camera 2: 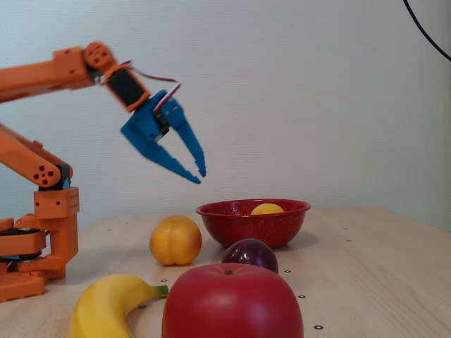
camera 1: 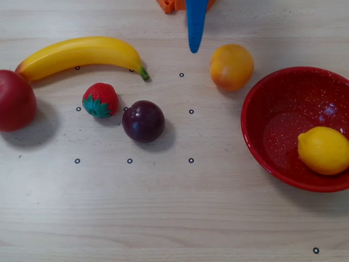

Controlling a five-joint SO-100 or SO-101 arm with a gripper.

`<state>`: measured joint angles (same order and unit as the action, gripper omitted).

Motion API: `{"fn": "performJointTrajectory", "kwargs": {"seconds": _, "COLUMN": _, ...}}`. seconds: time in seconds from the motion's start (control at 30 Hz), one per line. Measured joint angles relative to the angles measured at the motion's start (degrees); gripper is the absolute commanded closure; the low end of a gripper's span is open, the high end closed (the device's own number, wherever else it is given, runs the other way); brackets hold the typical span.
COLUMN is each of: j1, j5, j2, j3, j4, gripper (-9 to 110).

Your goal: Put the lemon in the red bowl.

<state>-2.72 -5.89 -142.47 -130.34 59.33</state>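
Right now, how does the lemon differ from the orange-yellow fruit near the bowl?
The lemon lies inside the red bowl; the orange-yellow fruit sits on the table just outside the rim. The lemon is bright yellow and oval; the other fruit is rounder with an orange blush. In the fixed view only the lemon's top shows above the rim, while the other fruit is fully visible. Both are similar in size, and the gripper holds neither.
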Motion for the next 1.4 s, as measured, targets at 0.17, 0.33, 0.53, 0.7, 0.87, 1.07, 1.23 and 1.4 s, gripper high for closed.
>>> {"fn": "performJointTrajectory", "kwargs": {"seconds": 0.17, "j1": 4.0, "j5": -0.4, "j2": -11.2, "j3": -15.0, "j4": -6.7, "gripper": 101}}
{"fn": "performJointTrajectory", "kwargs": {"seconds": 0.33, "j1": 6.5, "j5": -1.3, "j2": -20.0, "j3": -28.2, "j4": -11.6, "gripper": 101}}
{"fn": "performJointTrajectory", "kwargs": {"seconds": 0.53, "j1": 6.2, "j5": -1.8, "j2": -27.6, "j3": -39.4, "j4": -15.4, "gripper": 101}}
{"fn": "performJointTrajectory", "kwargs": {"seconds": 0.7, "j1": 6.4, "j5": -2.1, "j2": -32.3, "j3": -43.9, "j4": -19.4, "gripper": 101}}
{"fn": "performJointTrajectory", "kwargs": {"seconds": 0.87, "j1": 6.2, "j5": -1.8, "j2": -36.7, "j3": -47.6, "j4": -20.9, "gripper": 101}}
{"fn": "performJointTrajectory", "kwargs": {"seconds": 1.07, "j1": 3.7, "j5": 0.8, "j2": -41.6, "j3": -48.1, "j4": -14.8, "gripper": 101}}
{"fn": "performJointTrajectory", "kwargs": {"seconds": 1.23, "j1": 4.3, "j5": 2.9, "j2": -41.8, "j3": -48.1, "j4": -11.8, "gripper": 101}}
{"fn": "performJointTrajectory", "kwargs": {"seconds": 1.4, "j1": 4.0, "j5": 4.7, "j2": -41.8, "j3": -48.1, "j4": -9.0, "gripper": 101}}
